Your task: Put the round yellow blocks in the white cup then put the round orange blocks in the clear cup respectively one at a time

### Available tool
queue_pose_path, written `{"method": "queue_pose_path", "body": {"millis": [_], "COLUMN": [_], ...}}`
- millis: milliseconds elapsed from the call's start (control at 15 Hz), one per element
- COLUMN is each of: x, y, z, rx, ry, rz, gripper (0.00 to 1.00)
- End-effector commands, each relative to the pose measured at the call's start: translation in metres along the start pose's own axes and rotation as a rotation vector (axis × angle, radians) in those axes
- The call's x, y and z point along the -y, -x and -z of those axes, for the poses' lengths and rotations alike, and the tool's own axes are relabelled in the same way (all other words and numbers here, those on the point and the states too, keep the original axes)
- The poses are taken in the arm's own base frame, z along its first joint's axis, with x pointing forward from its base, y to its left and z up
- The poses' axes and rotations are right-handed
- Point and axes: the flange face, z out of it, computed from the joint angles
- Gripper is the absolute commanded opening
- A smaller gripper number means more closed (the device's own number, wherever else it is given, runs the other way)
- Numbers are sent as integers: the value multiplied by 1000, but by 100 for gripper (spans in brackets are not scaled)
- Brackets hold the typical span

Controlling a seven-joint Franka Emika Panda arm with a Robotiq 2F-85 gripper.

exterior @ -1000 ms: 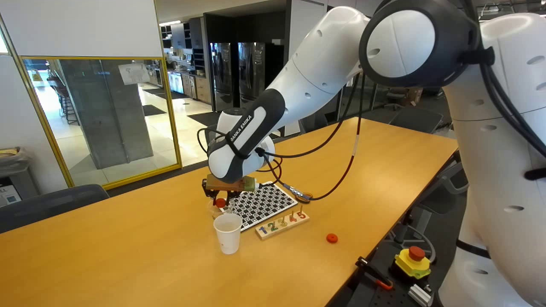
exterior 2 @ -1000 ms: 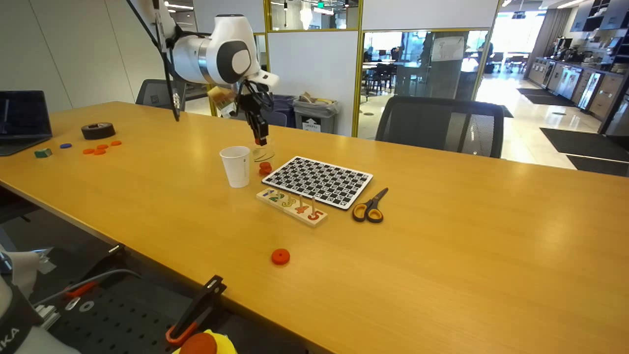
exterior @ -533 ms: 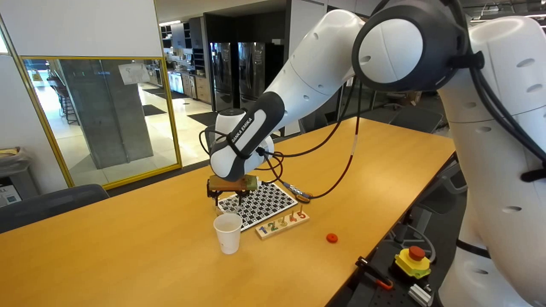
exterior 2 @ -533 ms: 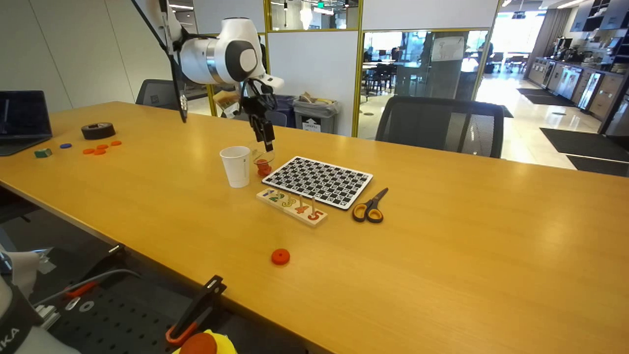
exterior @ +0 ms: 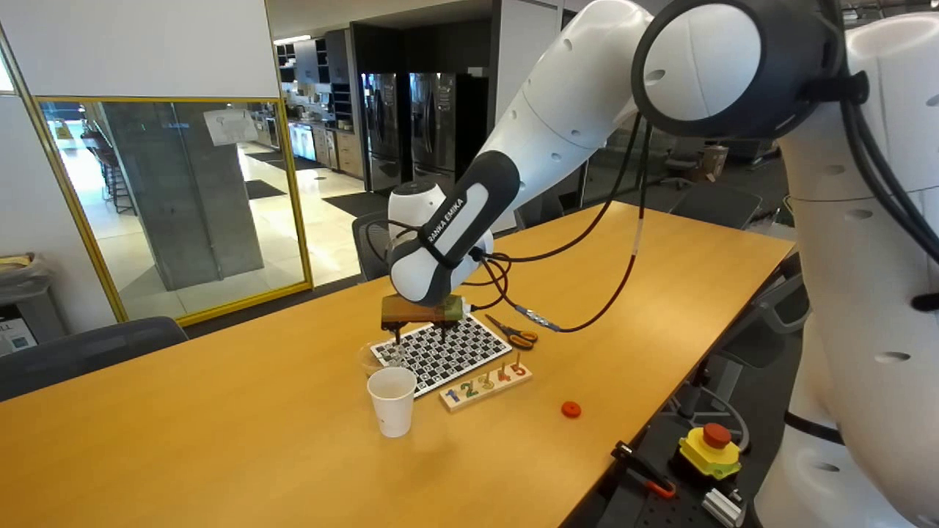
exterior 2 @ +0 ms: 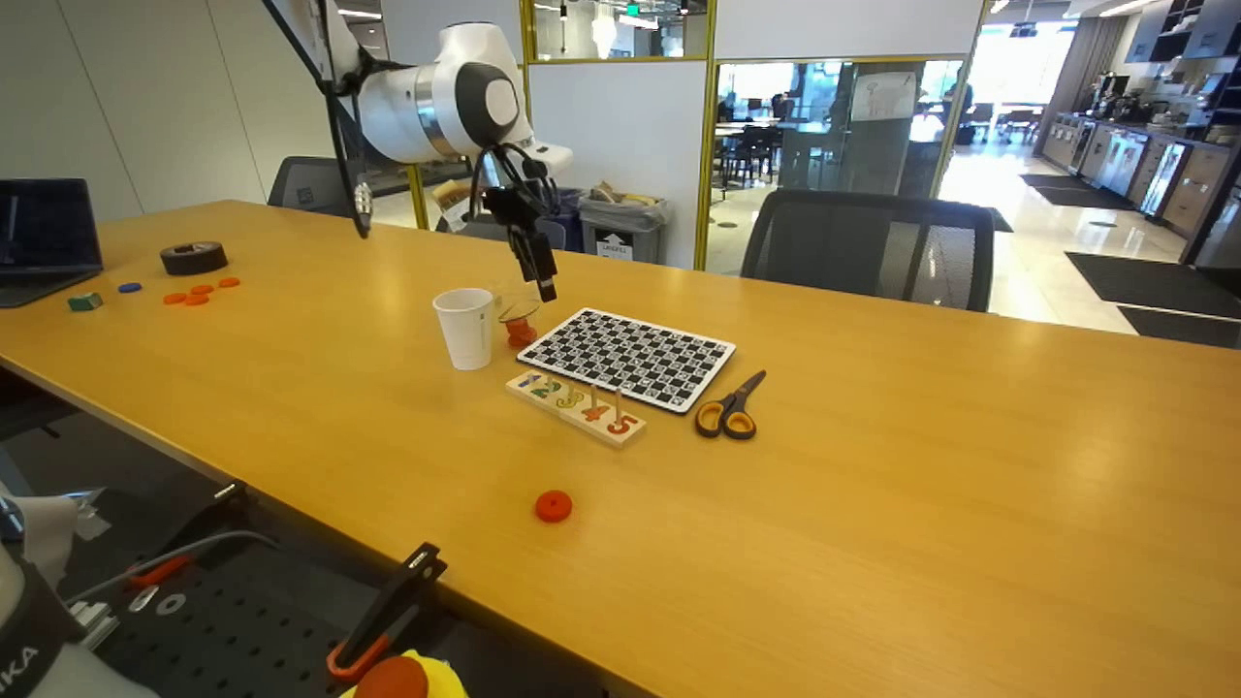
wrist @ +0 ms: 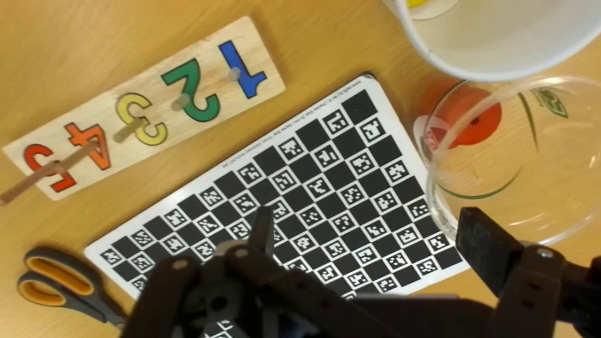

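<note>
The white cup (exterior: 392,403) stands upright on the table, with a bit of a yellow block (wrist: 416,2) showing inside it in the wrist view. Right beside it is the clear cup (exterior 2: 520,314), also upright. An orange block (wrist: 481,119) lies low in the clear cup, and more orange shows through its wall, partly distorted. My gripper (wrist: 366,213) is open with nothing between its fingers, above the checkerboard and beside the clear cup's rim. A single orange block (exterior 2: 554,506) lies on the table near the front edge.
The checkerboard (exterior 2: 630,357) lies beside the cups, with the numbered peg board (exterior 2: 576,407) and scissors (exterior 2: 730,407) close by. Farther off are several orange discs (exterior 2: 197,300), a blue disc (exterior 2: 129,287), a green block (exterior 2: 84,302), black tape (exterior 2: 193,257) and a laptop (exterior 2: 44,237).
My gripper held an orange block over the clear cup a second ago. Its fingers opened, the block dropped into the clear cup, and the arm moved away over the checkerboard.
</note>
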Motion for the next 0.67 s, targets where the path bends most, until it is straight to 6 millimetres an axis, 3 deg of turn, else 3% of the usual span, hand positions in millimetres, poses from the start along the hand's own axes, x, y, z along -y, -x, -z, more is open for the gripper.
{"method": "queue_pose_path", "body": {"millis": [0, 333, 600], "x": [-43, -115, -178], "y": [13, 37, 54], "z": [22, 28, 15], "rx": [21, 127, 162], "ry": [82, 139, 129], "rz": [-71, -149, -186], "gripper": [100, 100, 100]}}
